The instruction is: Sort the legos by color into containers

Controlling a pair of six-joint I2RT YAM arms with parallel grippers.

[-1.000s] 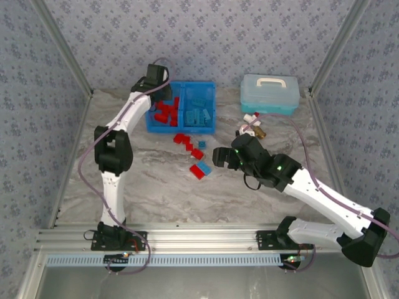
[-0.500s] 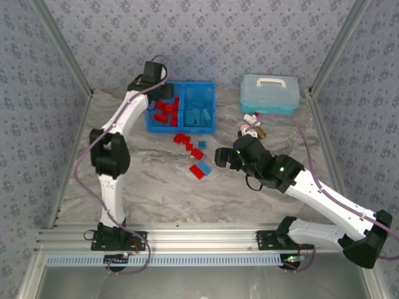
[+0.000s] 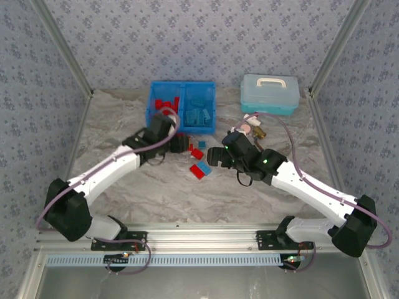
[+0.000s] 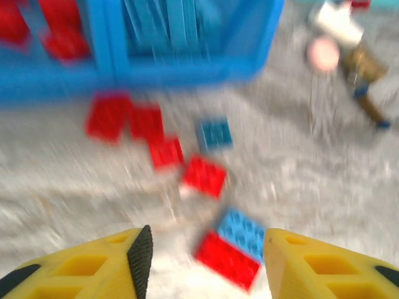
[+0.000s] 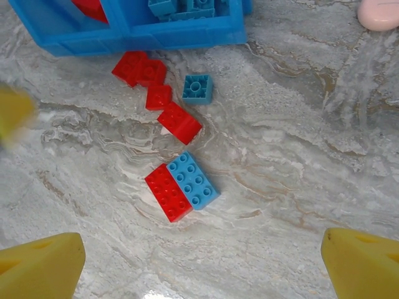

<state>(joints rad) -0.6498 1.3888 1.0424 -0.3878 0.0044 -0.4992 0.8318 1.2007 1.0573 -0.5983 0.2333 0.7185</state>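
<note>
The blue bin holds red legos in its left compartment and light blue ones in its right compartment. Loose legos lie on the table in front of it: a red brick side by side with a light blue brick, a small blue one and several red ones. My left gripper is open, just left of the loose bricks; its view is blurred and shows the red and blue pair between its fingers. My right gripper is open and empty above the pair.
A pale blue lidded case stands at the back right. A pink disc and a brass-coloured piece lie right of the bin. The two grippers are close together over the loose bricks.
The left arm has swung from above the bin's red compartment down to the loose bricks in front of it. The right gripper has barely moved.
</note>
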